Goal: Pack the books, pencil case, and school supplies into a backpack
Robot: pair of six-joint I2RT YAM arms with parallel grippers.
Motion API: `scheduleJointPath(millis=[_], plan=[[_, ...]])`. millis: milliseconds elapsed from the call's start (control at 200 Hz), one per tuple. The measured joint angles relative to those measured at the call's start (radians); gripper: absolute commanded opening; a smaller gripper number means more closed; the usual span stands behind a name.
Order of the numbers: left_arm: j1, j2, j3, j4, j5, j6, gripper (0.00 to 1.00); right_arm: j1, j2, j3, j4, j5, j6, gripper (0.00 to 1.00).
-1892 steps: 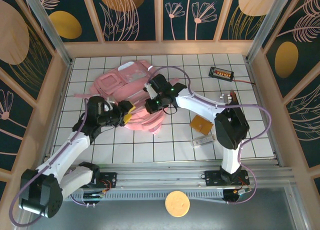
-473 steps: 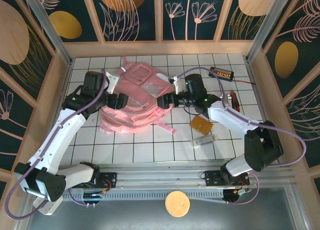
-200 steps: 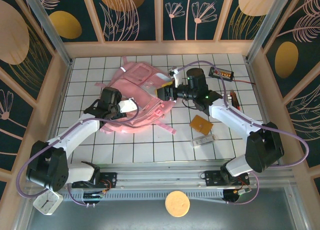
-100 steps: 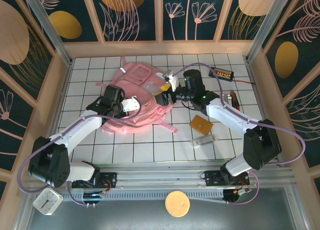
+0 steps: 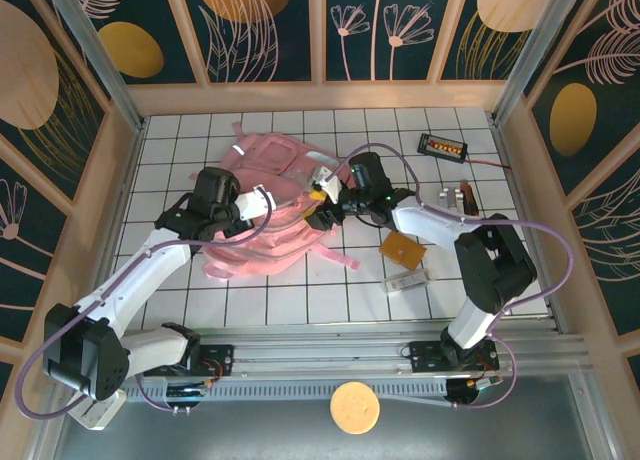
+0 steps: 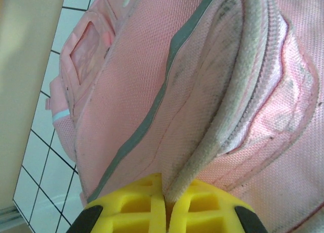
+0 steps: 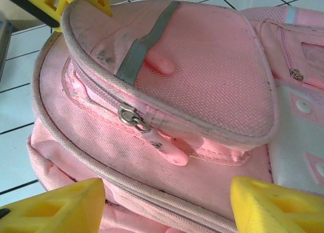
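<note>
**Both grippers at the backpack flap: left clamped, right spread**

The left gripper (image 6: 166, 200) has its yellow fingers (image 6: 126, 210) pressed together on the grey piped edge of a flap (image 6: 212, 66) of the backpack (image 6: 131, 91). The piping rises from between the pads. The right wrist view shows the same pinch at the flap's upper left corner.

The right gripper (image 7: 167, 205) stands spread, with one yellow finger at each lower corner of its view and the backpack's body between them. Contact with the fabric cannot be confirmed. Ahead of it, under the flap rim, sit a metal zipper slider (image 7: 130, 115) and its pink pull tab (image 7: 169, 153).

From above, the backpack lies left of centre on the white tiled table (image 5: 300, 300). The left gripper is over its left half, the right one at its right side. The orange-brown square book (image 5: 403, 248) lies apart to the right, with the whitish-grey block (image 5: 406, 280) just beside it on the near side. A black gadget (image 5: 442, 146) rests at the far right.
</note>
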Motion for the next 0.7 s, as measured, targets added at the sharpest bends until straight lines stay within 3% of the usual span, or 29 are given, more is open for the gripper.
scheduleJointPath(millis=[495, 701], plan=[[0.0, -0.017, -0.024, 0.002, 0.017, -0.036, 0.0, 0.025, 0.109, 0.026, 0.098, -0.004, 0.023, 0.62], [0.001, -0.019, -0.024, 0.001, 0.017, -0.044, 0.0, 0.025, 0.129, 0.045, 0.12, 0.002, 0.047, 0.48]])
